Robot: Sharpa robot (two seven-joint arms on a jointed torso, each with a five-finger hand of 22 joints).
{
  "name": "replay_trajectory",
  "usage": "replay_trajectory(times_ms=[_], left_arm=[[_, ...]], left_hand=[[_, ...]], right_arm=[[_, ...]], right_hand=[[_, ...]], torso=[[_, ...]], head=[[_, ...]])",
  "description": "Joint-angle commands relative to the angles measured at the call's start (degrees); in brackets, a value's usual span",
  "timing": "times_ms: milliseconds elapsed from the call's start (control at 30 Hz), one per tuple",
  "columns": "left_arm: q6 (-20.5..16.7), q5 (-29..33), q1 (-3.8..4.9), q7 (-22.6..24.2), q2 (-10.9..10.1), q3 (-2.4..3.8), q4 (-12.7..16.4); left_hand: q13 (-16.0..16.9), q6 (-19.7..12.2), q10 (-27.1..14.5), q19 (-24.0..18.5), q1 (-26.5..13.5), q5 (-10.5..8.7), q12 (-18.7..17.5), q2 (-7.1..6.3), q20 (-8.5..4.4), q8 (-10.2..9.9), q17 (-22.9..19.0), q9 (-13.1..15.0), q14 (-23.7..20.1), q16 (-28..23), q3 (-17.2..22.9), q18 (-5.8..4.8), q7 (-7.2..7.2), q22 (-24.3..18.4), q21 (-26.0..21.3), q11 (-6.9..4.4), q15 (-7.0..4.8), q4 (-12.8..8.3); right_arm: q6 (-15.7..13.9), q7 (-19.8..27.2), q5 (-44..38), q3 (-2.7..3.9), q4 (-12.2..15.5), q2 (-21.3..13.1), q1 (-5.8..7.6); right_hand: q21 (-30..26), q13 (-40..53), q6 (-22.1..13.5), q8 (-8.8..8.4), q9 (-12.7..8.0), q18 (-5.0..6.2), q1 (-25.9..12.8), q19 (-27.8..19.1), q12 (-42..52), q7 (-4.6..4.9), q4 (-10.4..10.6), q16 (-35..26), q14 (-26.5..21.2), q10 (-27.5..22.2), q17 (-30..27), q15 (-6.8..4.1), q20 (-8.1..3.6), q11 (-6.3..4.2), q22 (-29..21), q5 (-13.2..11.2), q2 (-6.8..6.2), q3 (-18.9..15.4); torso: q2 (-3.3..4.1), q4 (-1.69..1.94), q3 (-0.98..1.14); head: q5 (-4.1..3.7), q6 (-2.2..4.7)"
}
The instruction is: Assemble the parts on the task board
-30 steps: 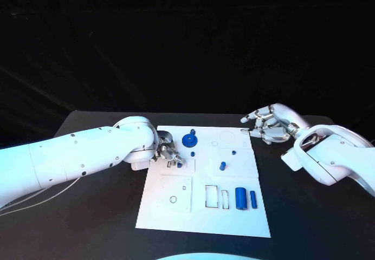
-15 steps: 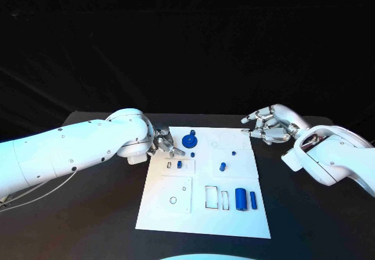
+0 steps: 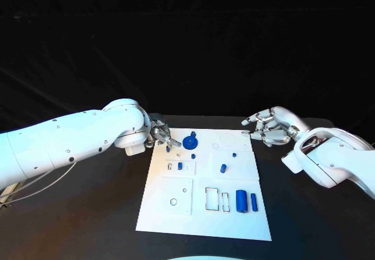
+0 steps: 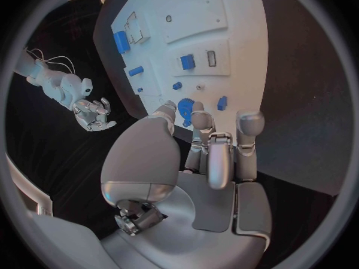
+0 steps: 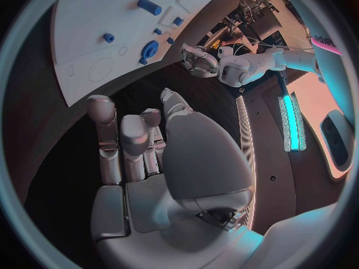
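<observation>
The white task board (image 3: 205, 216) lies in the middle of the table. A blue gear (image 3: 190, 143) sits near its far left corner, with a small blue peg (image 3: 193, 131) beyond it. A small blue block (image 3: 180, 166) stands in the left panel. A blue cylinder (image 3: 241, 200) and a blue bar (image 3: 253, 201) lie at the near right. My left hand (image 3: 162, 135) hovers at the far left corner; its fingers (image 4: 212, 131) reach toward the gear (image 4: 185, 107) and hold nothing. My right hand (image 3: 268, 127) hangs off the far right corner, empty, its fingers (image 5: 123, 143) loosely extended.
Two more small blue pieces (image 3: 224, 167) (image 3: 233, 154) stand in the board's middle right panel. Black table (image 3: 94, 216) surrounds the board on both sides. My left arm (image 3: 70, 146) stretches over the table's left part.
My left hand has pulled away from the board's left panel toward the far left corner, uncovering the small blue block there. My right hand has barely moved.
</observation>
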Motion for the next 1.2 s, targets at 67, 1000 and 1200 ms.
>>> replay_trajectory(times_ms=[67, 1000, 1200], left_arm=[[-0.13, -0.25, 0.44, 0.61, 0.8, 0.06, -1.56], [7.06, -3.63, 0.94, 0.34, 7.58, -1.02, -14.78], [7.86, -3.66, 0.88, 0.27, 8.14, -1.2, -15.46]], left_hand=[[-1.29, -0.54, -0.85, -0.41, 0.67, 0.01, -1.03, 0.12, 0.14, -0.44, 10.97, -0.44, 4.52, -0.27, -0.61, 0.59, 0.0, -0.48, -0.38, 0.21, 0.48, 0.06], [-2.78, -0.66, -1.78, -0.74, 0.59, 0.0, -2.13, 0.86, 0.43, -1.01, 10.4, -1.22, 4.28, -0.71, -1.53, 0.69, 0.32, -1.12, -0.86, 0.53, 0.78, 0.16], [-2.14, -0.61, -1.37, -0.54, 0.48, 0.01, -1.6, 1.14, 0.47, -1.05, 10.39, -1.33, 4.26, -0.72, -1.68, 0.62, 0.34, -0.79, -0.73, 0.56, 0.82, 0.17]], right_arm=[[0.05, 0.27, -0.64, 0.01, -0.05, 0.12, -0.05], [-0.16, 0.36, -0.64, 0.01, -0.15, 0.36, -0.09], [-0.13, 0.37, -0.63, 0.01, -0.15, 0.38, -0.09]], right_hand=[[-0.27, 0.07, 0.27, 0.23, -0.1, 0.8, -0.6, -0.01, -0.1, -0.05, 0.28, -0.36, 0.3, -0.3, 0.05, 0.19, -0.17, 0.19, 0.03, 0.25, -0.14, -0.08], [-0.28, 0.04, 0.29, 0.25, -0.12, 0.8, -0.65, 0.04, -0.08, -0.06, 0.33, -0.33, 0.33, -0.29, 0.15, 0.19, -0.17, 0.18, 0.04, 0.31, -0.07, -0.05], [-0.28, 0.04, 0.29, 0.25, -0.12, 0.8, -0.65, 0.04, -0.08, -0.06, 0.33, -0.33, 0.33, -0.29, 0.15, 0.19, -0.17, 0.18, 0.04, 0.31, -0.07, -0.05]], torso=[[0.03, 0.04, 0.02], [0.06, -0.05, 0.0], [0.0, 0.02, 0.04]], head=[[-0.03, 0.0], [0.42, -0.54], [0.34, -0.66]])
